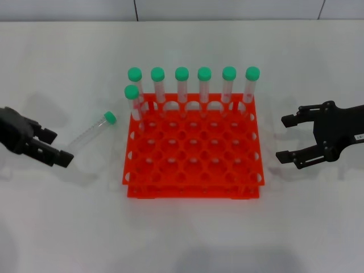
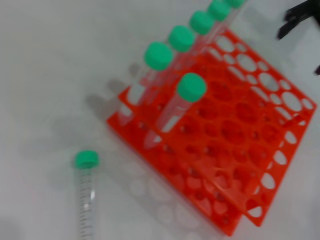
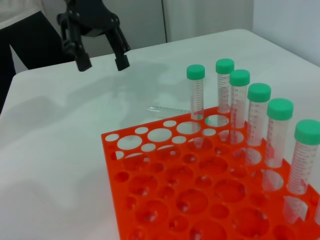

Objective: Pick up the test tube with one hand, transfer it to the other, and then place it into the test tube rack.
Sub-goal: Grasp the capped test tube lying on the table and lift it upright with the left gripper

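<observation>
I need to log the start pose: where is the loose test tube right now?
In the head view, the test tube lies flat on the table, left of the test tube rack, just beyond the open left gripper.

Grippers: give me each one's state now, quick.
Left gripper: open, empty, beside the test tube lying on the table.
Right gripper: open, empty, to the right of the test tube rack.
</observation>
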You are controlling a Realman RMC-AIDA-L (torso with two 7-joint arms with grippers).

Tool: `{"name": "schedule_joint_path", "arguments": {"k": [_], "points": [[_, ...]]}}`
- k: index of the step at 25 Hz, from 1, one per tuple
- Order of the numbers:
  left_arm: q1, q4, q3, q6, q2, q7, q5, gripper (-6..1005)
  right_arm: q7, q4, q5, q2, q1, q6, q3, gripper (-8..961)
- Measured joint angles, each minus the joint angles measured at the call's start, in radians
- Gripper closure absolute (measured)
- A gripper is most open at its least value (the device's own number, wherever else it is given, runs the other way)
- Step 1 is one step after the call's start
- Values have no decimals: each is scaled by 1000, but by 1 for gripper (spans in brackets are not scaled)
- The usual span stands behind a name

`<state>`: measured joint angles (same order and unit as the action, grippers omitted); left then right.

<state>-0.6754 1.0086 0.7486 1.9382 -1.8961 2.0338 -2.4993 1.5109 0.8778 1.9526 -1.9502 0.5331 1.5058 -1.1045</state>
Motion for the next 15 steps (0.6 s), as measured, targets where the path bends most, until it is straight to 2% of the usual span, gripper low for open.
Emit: {"name": "schedule_joint_path", "arguments": {"k": [6, 7, 10, 15], "points": [[-62, 7, 1, -16, -5, 45, -122, 104, 0, 13, 0, -9, 1, -5, 0, 96], [-84, 7, 2, -27, -16, 59, -176, 104, 0, 15, 0, -10, 1, -6, 0, 96], [-99, 6, 12, -53, -32, 82, -228, 104, 3, 20, 0, -15, 3, -11, 0, 96], [-104, 0, 89, -125, -53, 136, -275, 105, 3, 27, 0, -25, 4, -15, 0, 96]]}}
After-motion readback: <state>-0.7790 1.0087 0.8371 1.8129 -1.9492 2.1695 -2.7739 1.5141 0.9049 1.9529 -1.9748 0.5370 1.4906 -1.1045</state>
